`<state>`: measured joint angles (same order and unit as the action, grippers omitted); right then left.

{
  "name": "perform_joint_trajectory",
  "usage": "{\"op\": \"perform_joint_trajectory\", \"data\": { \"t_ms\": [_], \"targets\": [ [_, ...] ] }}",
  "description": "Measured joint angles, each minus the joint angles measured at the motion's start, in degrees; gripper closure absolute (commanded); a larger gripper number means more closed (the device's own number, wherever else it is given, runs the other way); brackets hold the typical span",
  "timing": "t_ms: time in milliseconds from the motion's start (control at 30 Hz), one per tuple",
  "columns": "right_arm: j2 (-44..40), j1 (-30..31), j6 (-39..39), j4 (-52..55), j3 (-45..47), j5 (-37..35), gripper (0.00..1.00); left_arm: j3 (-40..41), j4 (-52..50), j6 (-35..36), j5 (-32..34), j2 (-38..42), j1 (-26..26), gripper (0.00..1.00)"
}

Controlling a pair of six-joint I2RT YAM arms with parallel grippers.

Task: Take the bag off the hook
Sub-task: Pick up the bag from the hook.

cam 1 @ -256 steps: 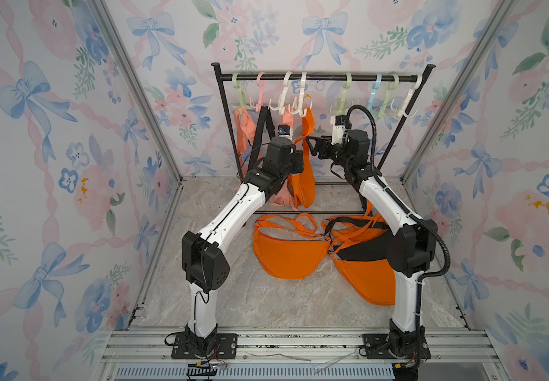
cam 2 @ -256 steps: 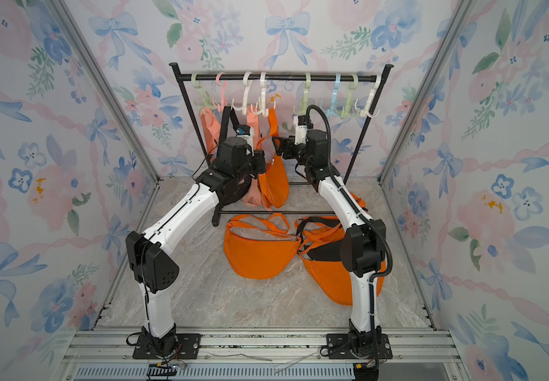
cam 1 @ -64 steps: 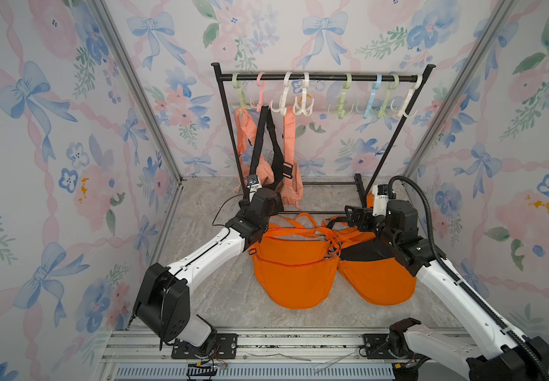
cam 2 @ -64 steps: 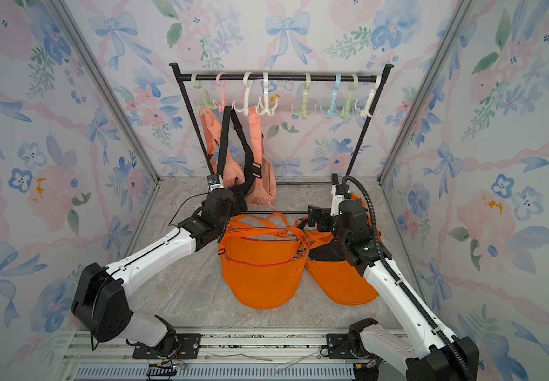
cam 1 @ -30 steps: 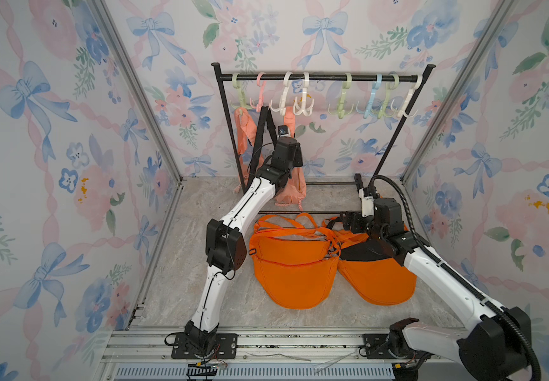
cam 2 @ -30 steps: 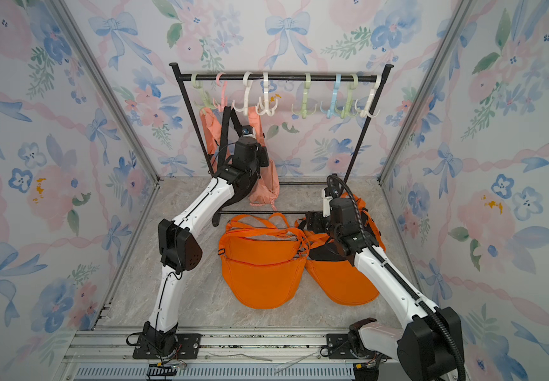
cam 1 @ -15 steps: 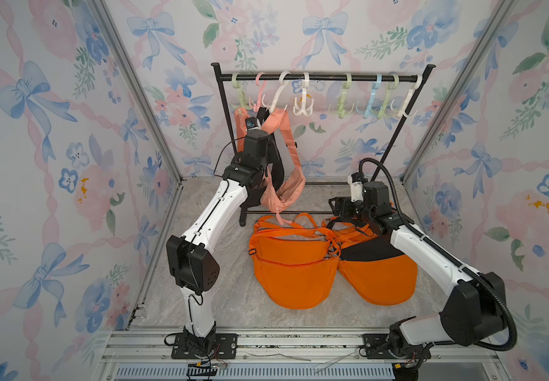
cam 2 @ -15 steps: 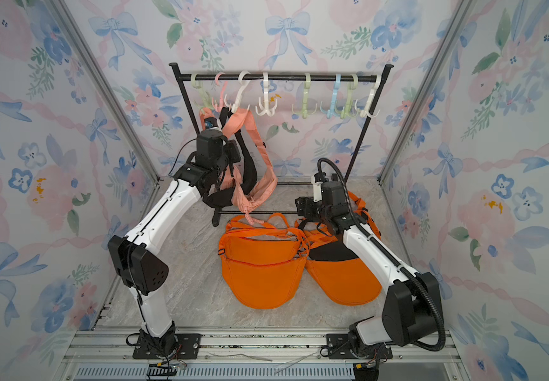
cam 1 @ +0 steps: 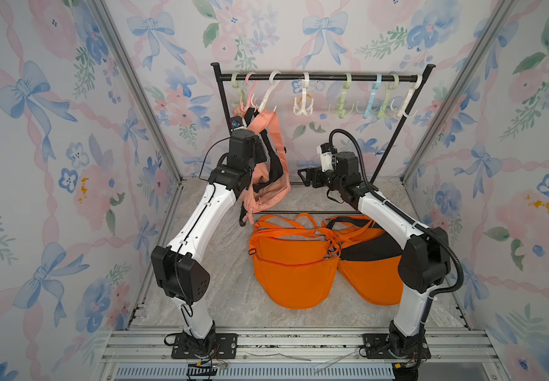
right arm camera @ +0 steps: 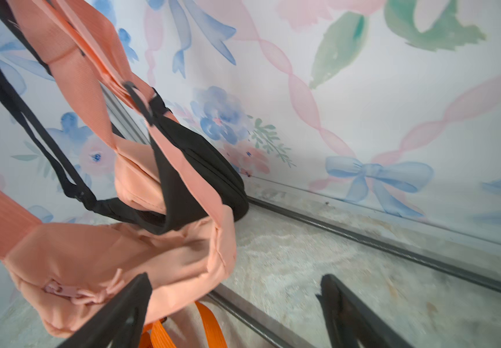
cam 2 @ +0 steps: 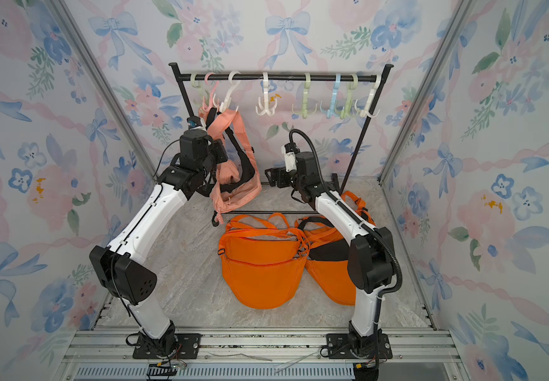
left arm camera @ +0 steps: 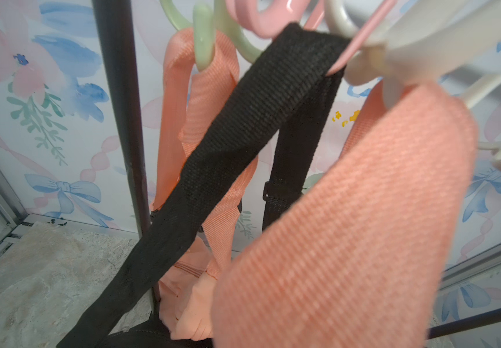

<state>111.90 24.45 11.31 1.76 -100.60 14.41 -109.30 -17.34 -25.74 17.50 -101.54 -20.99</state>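
Floral walls (cam 1: 68,165) close; right hand (cam 1: 302,178) spread beside peach bag (cam 1: 270,195), apparently apart

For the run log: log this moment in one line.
left jaws shut on peach strap; strap on white hook; right jaws open, empty; orange bags on floor

Nothing legible anywhere in these shots, folks. The closest thing is a few dark marks on the white camera block (cam 1: 325,157), at about 2 o'clock from the peach bag (cam 1: 268,194). They show in both top views but are way too tiny to read. A small blue patch (cam 1: 234,123) at 11 o'clock shows no letters I can make out.
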Motion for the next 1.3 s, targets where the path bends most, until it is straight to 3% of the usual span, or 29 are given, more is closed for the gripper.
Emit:
{"op": "perform_joint_trajectory", "data": {
  "t_ms": [200,533,700,800,867,1033,1300],
  "targets": [
    [8.57,2.73,-0.66,-1.01,-10.78,1.79,0.42,1.14,0.00,0.02,-0.33,0.55,0.68,1.00],
    [22.71,3.32,2.64,1.20,-28.52,1.49,0.45,4.42,0.04,0.00,-1.70,4.00,1.86,1.00],
    [29.07,3.37,6.01,3.21,-40.13,2.01,0.68,5.29,0.02,-0.02,-2.32,5.14,2.62,1.00],
    [30.80,3.43,7.98,4.94,-44.00,2.82,0.88,5.79,0.02,-0.02,-2.60,5.66,2.89,1.00],
    [30.86,3.48,8.39,6.12,-44.70,3.04,1.00,6.32,0.02,-0.02,-2.86,6.08,3.04,1.00],
    [29.14,3.48,8.83,7.13,-41.77,2.99,1.00,6.58,0.07,-0.31,-3.91,6.14,3.34,1.00],
    [11.04,2.95,8.83,2.49,-17.27,-0.07,1.00,6.75,0.04,-1.46,-6.49,6.05,3.45,1.00]
  ]
}}
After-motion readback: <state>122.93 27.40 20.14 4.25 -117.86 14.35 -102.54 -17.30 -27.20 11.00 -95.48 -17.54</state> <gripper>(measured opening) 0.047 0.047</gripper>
